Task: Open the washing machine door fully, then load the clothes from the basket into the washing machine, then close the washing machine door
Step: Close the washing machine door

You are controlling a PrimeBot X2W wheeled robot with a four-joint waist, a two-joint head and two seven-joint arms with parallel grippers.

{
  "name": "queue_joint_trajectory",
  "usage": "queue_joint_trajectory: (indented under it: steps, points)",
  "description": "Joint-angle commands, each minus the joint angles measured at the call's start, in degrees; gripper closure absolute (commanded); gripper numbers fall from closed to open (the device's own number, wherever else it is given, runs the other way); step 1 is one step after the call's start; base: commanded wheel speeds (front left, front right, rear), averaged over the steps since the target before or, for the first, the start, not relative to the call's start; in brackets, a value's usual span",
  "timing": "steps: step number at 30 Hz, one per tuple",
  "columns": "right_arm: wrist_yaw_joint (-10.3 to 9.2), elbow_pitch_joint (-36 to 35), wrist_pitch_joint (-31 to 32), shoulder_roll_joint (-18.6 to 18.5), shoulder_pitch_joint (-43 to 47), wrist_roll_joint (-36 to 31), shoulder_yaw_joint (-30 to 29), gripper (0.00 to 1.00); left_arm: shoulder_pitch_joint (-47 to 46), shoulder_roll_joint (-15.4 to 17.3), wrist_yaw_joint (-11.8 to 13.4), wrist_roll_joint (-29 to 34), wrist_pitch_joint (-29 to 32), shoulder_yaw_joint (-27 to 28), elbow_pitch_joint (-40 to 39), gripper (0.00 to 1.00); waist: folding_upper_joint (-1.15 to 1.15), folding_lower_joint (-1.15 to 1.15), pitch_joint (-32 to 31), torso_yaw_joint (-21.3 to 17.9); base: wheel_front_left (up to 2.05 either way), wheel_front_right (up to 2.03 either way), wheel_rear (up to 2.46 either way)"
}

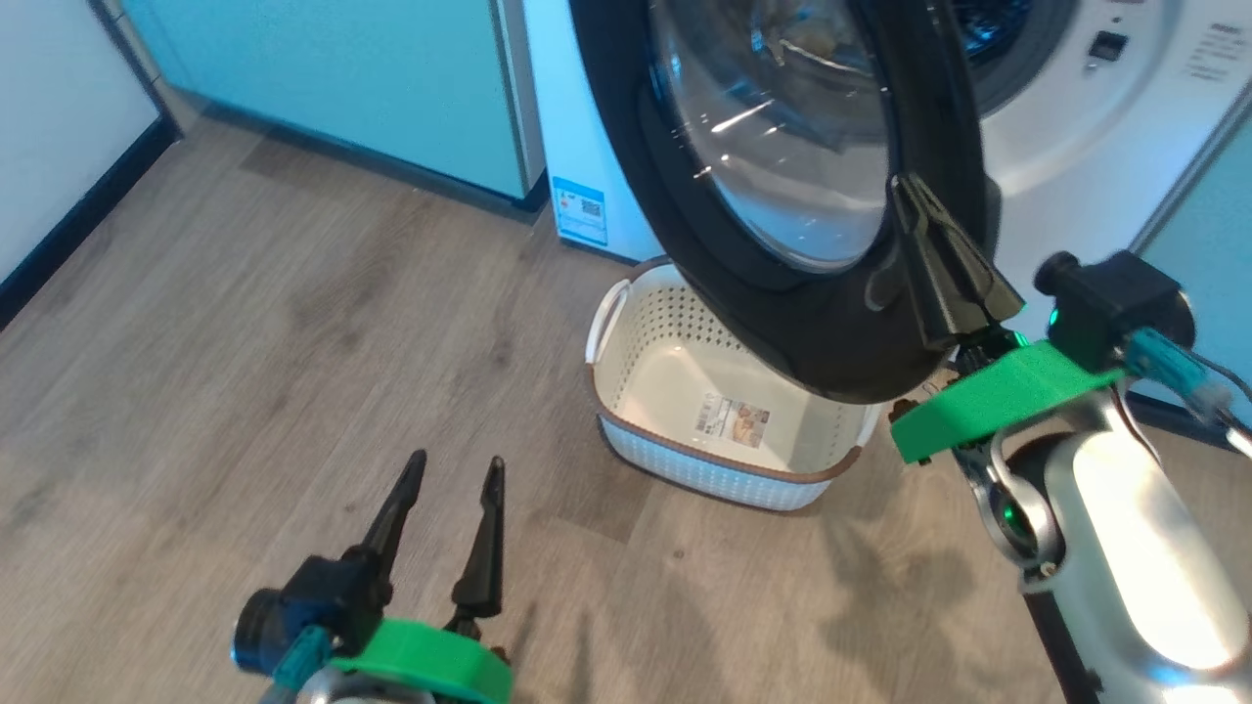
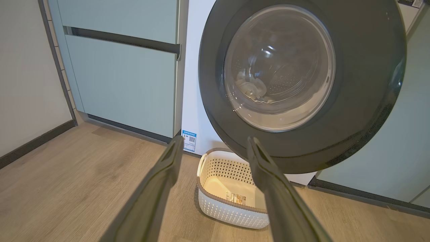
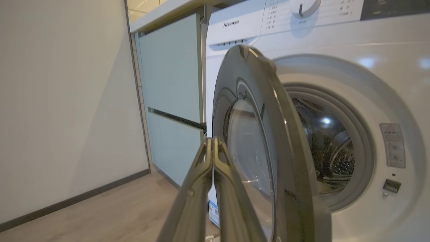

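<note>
The washing machine (image 1: 1076, 137) (image 3: 336, 40) stands with the washing machine door (image 1: 831, 342) (image 2: 362, 84) (image 3: 289, 151) swung about halfway out. My right gripper (image 1: 905, 191) (image 3: 212, 139) is shut and empty, its fingers lying along the door's black rim near the free edge, on the outer side. A pale bundle, apparently the clothes (image 2: 250, 88), shows through the glass inside the drum. The basket (image 1: 685, 469) (image 2: 228, 211) sits on the floor under the door, holding only a label. My left gripper (image 1: 457, 464) (image 2: 215, 139) hangs open over the floor, left of the basket.
Pale teal cabinets (image 1: 342, 88) (image 2: 124, 87) stand left of the machine, and another teal panel (image 2: 386, 151) is on its right. A white wall with dark skirting (image 1: 59, 117) runs along the far left. Wooden floor (image 1: 245, 342) spreads out in front.
</note>
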Motion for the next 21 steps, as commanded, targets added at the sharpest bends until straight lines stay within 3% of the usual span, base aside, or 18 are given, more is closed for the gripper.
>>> queue_joint_trajectory:
  steps: [1,10,21]
  points:
    - [0.25,-1.01,0.49,0.29,-3.14,0.33,0.78,1.0,-3.08,0.07,-0.1,0.34,-0.57,1.62,-1.5,0.0,0.0,0.0,0.53,0.68,0.0,0.0,0.0]
    - [0.25,10.83,0.33,0.29,-8.86,1.82,1.16,1.0,-5.25,-1.3,-1.16,0.85,-0.99,0.13,0.28,0.0,0.0,0.0,1.95,2.2,0.0,0.0,0.0]
    - [0.25,17.73,0.36,0.29,-11.98,2.3,-0.24,1.0,-6.27,-2.07,-1.72,1.45,-1.25,-0.4,1.1,0.0,0.0,0.0,2.69,2.9,0.0,0.0,0.0]
